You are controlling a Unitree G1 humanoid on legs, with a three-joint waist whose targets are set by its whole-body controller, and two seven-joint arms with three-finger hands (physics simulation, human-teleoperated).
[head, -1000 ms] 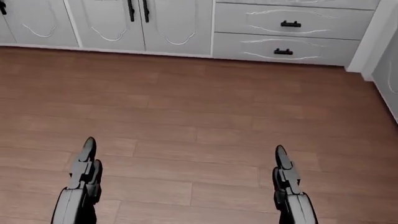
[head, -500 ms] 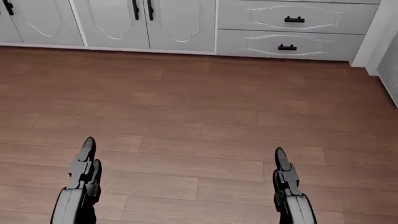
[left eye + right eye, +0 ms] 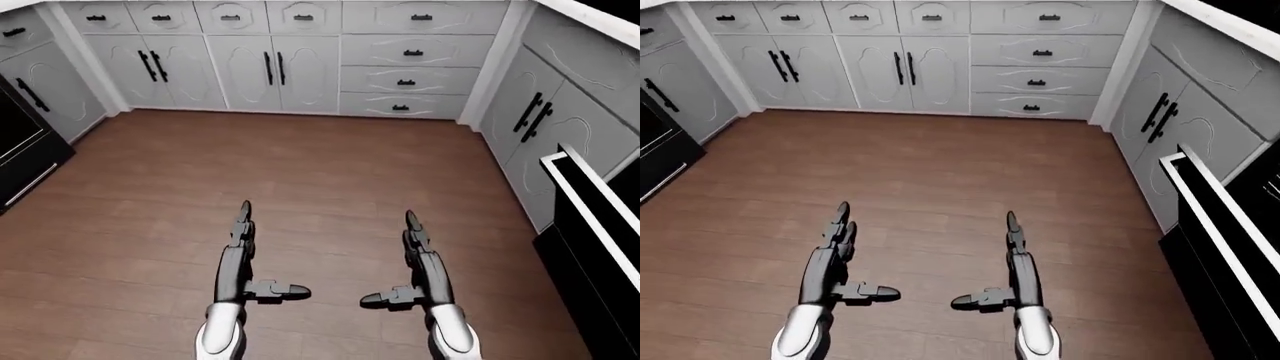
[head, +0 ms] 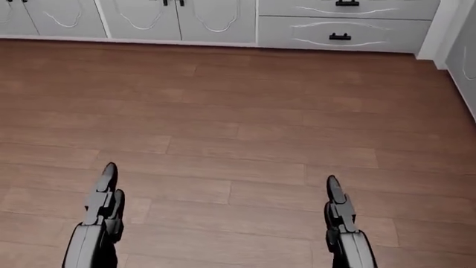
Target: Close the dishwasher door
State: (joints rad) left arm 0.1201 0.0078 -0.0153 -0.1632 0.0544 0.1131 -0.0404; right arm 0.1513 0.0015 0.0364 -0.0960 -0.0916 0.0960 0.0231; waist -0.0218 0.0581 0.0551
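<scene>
Left hand (image 3: 243, 259) and right hand (image 3: 418, 262) open, empty, over bare wood floor (image 3: 300, 172); dishwasher door (image 3: 590, 225) hangs open at right, grey cabinets (image 3: 270, 67) beyond.

No writing, label, brand or number could be read anywhere in the room. The grey cabinet fronts (image 3: 300, 67) along the top of the frame carried only plain moulding and black handles.

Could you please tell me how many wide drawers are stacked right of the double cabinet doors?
4, in one column at the left-eye view's upper right: top drawer, second drawer, third drawer, bottom drawer. None seems hidden.
</scene>
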